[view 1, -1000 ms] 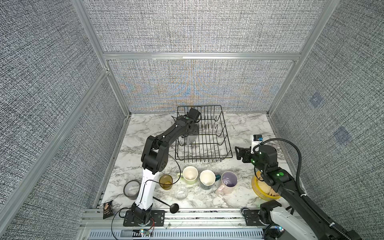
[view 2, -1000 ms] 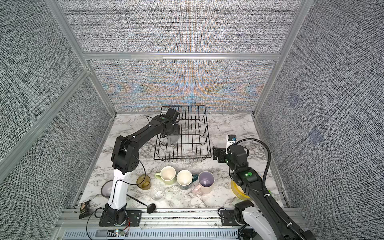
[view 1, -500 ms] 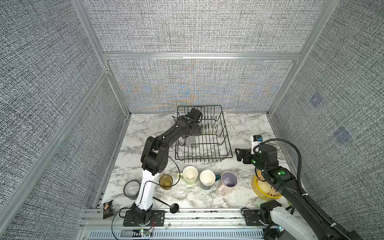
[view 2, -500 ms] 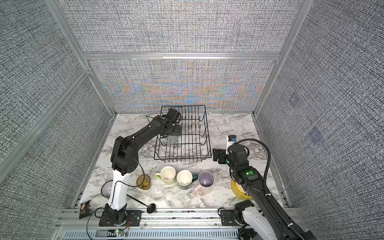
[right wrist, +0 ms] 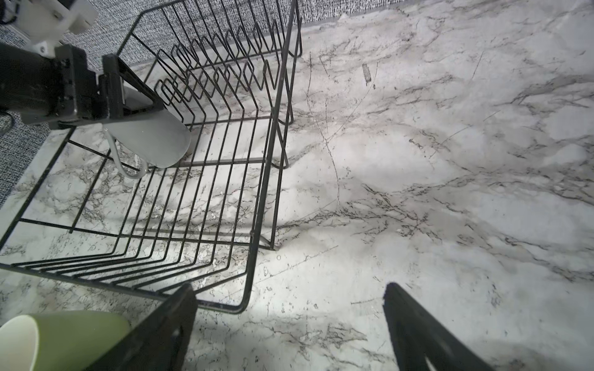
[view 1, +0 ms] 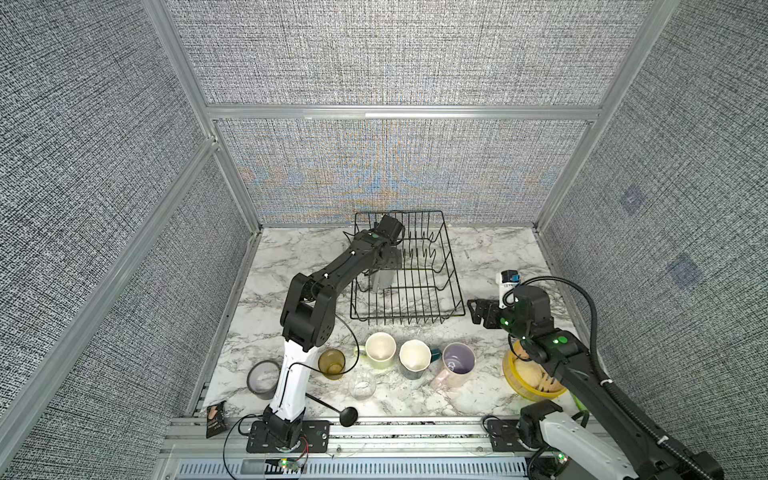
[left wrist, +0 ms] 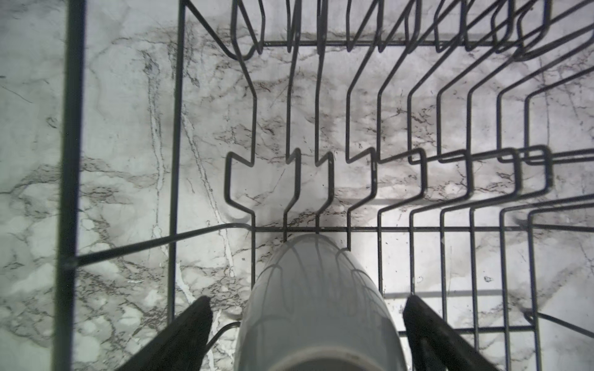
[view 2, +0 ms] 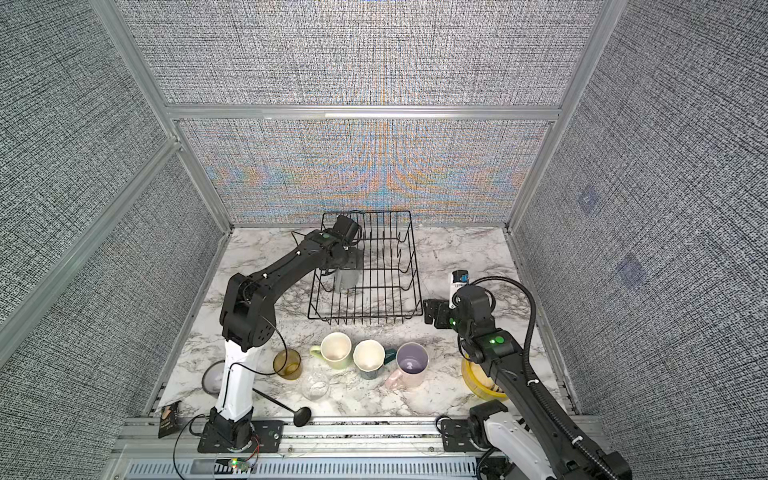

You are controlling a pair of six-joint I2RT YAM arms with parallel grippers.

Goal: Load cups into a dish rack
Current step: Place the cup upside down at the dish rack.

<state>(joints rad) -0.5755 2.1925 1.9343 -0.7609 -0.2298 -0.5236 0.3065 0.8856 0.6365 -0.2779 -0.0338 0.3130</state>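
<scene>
Left wrist view: the grey mug (left wrist: 316, 305) sits tilted inside the dish rack (left wrist: 175, 128), base toward the wires, directly between the fingers (left wrist: 193, 324) of the left gripper (left wrist: 307, 300) — jaws spread wide, a clear gap on each side, touching neither finger.

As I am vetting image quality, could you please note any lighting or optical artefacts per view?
In both top views, rainbow moiré ripples over the woven grey back wall; left wrist view: wire shadows stripe the pale grey ceramic mug; right wrist view: a bright patch bleaches the white marble tabletop.
</scene>
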